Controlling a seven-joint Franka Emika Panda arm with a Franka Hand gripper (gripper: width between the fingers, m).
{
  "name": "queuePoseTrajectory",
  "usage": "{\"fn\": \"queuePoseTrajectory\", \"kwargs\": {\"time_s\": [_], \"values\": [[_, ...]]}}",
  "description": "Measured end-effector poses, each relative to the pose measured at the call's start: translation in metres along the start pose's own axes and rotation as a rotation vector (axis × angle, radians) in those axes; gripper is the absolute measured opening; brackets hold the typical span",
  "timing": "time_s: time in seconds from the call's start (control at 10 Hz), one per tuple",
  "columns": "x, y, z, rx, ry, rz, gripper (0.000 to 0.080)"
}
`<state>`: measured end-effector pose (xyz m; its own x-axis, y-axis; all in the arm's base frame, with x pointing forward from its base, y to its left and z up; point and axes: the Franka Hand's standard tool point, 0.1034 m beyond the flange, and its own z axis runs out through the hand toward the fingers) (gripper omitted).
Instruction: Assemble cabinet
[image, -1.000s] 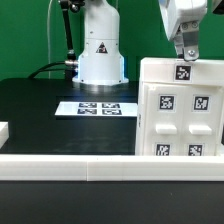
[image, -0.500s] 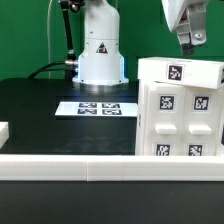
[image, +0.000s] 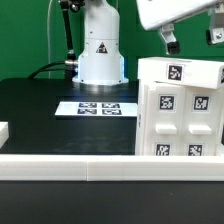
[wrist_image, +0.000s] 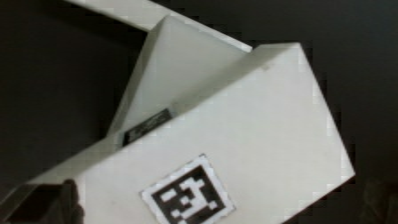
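Observation:
The cabinet (image: 180, 112) is a large white hollow box standing upright at the exterior view's right, with a face of two tall tagged panels turned to the camera and one tag on its top edge. My gripper (image: 191, 40) hangs just above its top, open and empty, clear of the box. In the wrist view the cabinet (wrist_image: 231, 120) fills the picture from above, with a tag near its edge. One dark fingertip (wrist_image: 43, 206) shows at the corner of that view.
The marker board (image: 100, 108) lies flat on the black table behind the middle. The robot base (image: 100, 55) stands behind it. A white ledge (image: 90, 166) runs along the front. A small white block (image: 3, 130) sits at the far left edge.
My gripper has risen off the cabinet's top edge and turned, so its fingers now stand wide apart above the box. The cabinet's top piece has turned askew; its body has stayed in place.

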<state>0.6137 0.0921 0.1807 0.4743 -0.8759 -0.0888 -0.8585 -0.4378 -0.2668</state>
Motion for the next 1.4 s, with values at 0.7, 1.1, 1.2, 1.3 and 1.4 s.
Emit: {"fn": "queuePoseTrajectory", "kwargs": {"time_s": [0.7,1.1,1.2,1.3,1.4], "values": [[0.0048,-0.0005,-0.0005,-0.022,0.018,-0.523,0.0797],[0.0018,-0.0045,0.0043,-0.109,-0.044,-0.981,0.0797],[0.0042,-0.0048,0.0039,-0.11,-0.049,-1.018,0.0797],[0.0056,-0.0043,0.0042,-0.109,-0.048,-1.098,0.0797],[0.0064,-0.0039,0.0042,-0.11,-0.051,-1.162,0.0797]]}}
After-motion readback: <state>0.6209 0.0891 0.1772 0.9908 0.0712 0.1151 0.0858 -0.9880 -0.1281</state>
